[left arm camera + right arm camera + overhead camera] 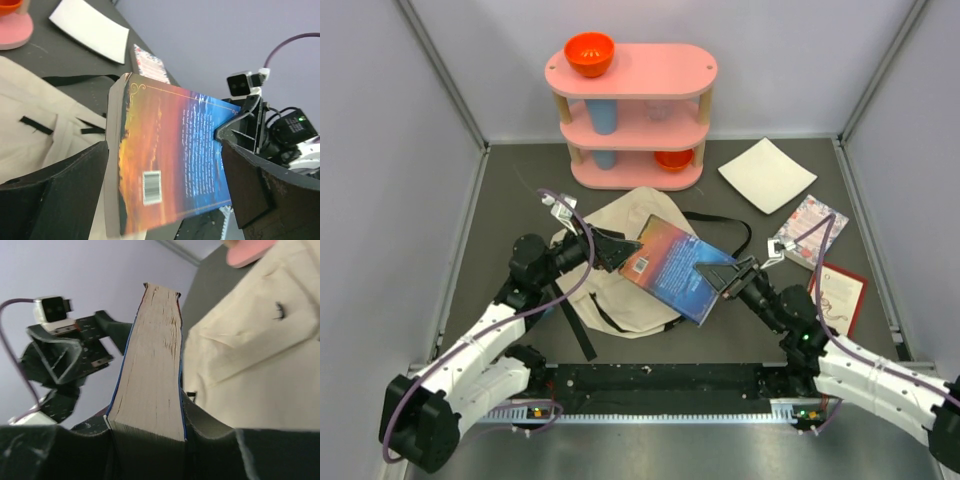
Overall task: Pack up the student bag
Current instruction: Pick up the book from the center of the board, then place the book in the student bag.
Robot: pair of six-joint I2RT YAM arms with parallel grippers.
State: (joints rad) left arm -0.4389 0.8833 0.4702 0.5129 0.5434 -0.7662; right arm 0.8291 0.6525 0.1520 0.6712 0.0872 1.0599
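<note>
Orange and blue book (677,268) is pinched in the right gripper (723,276), above the student bag (615,215), ready to go in. Left gripper (623,249) is spread wide, holding nothing.

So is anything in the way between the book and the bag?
Nothing I can see. The right gripper holds the book over the student bag, and the open left gripper straddles the book's end. I can't tell whether the bag is unzipped.
</note>
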